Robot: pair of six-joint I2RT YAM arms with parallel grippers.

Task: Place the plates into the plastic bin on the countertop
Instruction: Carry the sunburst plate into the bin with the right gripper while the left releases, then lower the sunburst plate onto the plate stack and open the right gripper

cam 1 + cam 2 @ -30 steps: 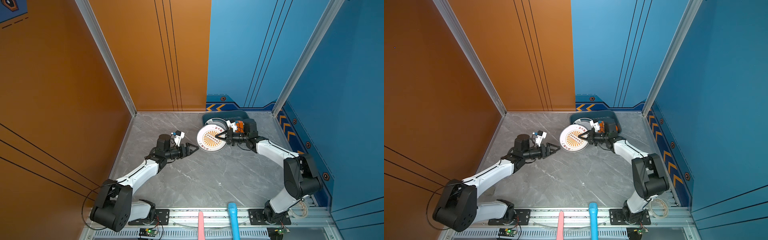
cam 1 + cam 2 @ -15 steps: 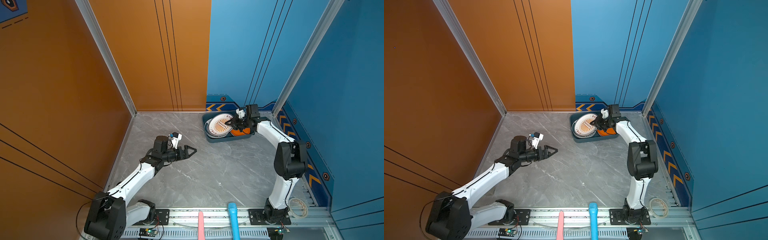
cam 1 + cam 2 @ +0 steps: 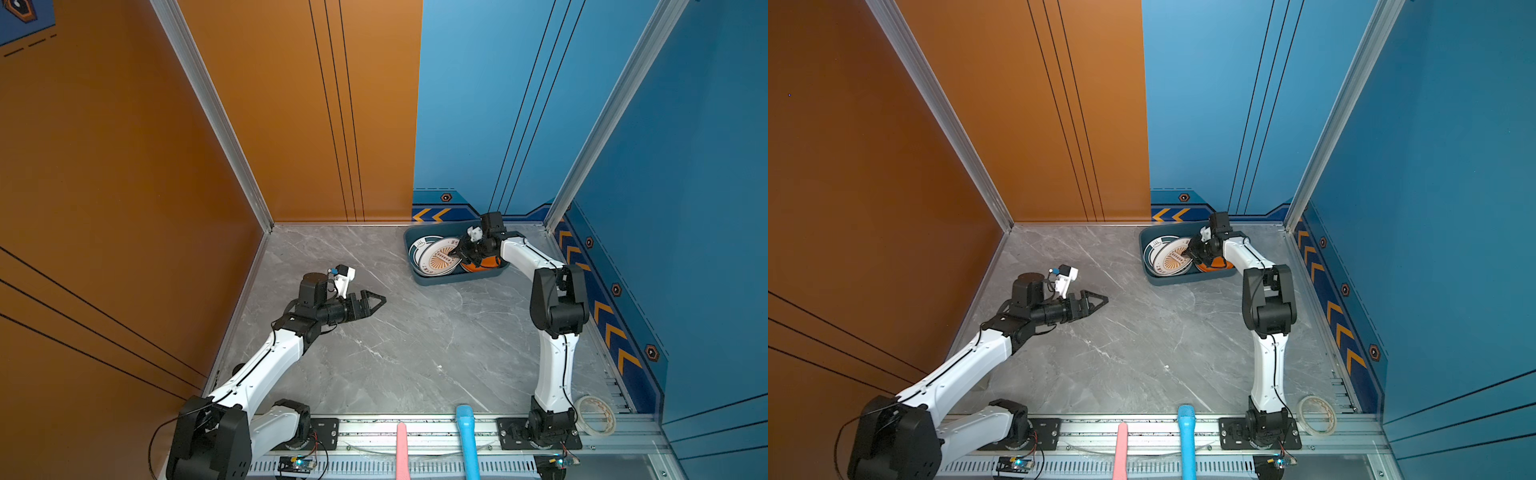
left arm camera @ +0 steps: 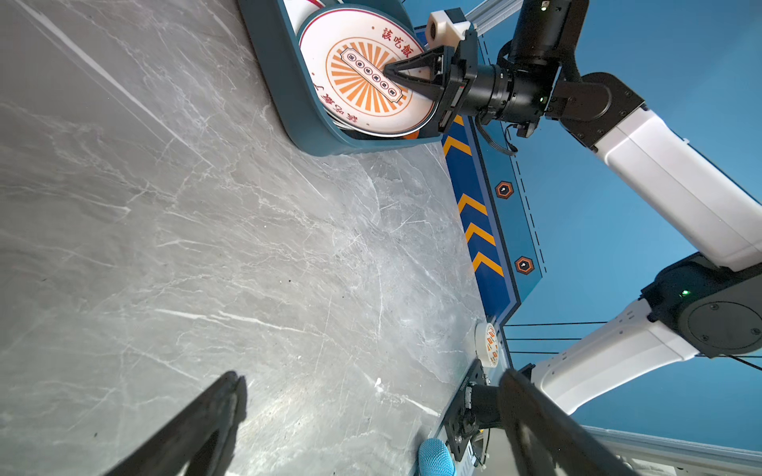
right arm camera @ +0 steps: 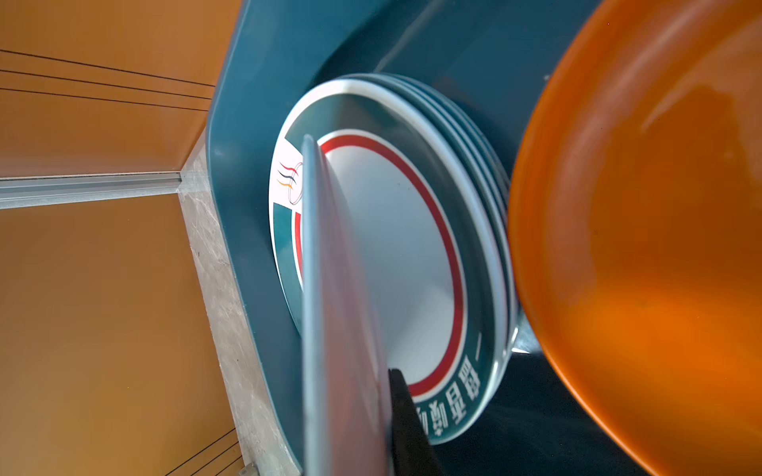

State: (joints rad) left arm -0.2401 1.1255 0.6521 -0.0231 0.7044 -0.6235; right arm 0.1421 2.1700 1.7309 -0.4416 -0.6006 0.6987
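The plastic bin (image 3: 432, 279) (image 3: 1167, 280) stands at the back right of the countertop (image 3: 395, 340). My right gripper (image 3: 457, 251) (image 3: 1190, 249) (image 4: 389, 74) is inside it, shut on the rim of a white plate with an orange sunburst (image 3: 436, 259) (image 3: 1171, 261) (image 4: 354, 107). The right wrist view shows that plate edge-on (image 5: 330, 309), tilted over a stack topped by a teal-rimmed plate (image 5: 404, 247) (image 3: 417, 245). One black finger (image 5: 406, 420) presses its face. An orange plate (image 5: 639, 226) (image 3: 488, 262) lies beside the stack. My left gripper (image 3: 380, 300) (image 3: 1102, 300) (image 4: 371, 377) hangs open and empty over the countertop's left middle.
A roll of tape (image 3: 594, 415) (image 3: 1316, 415) lies at the front right corner. A pink handle (image 3: 401, 449) and a blue handle (image 3: 467, 436) stick up at the front rail. Orange and blue walls close in three sides.
My right gripper carried the sunburst plate from in front of the bin back into it, over the stack. The left arm drew back a little and stayed open.
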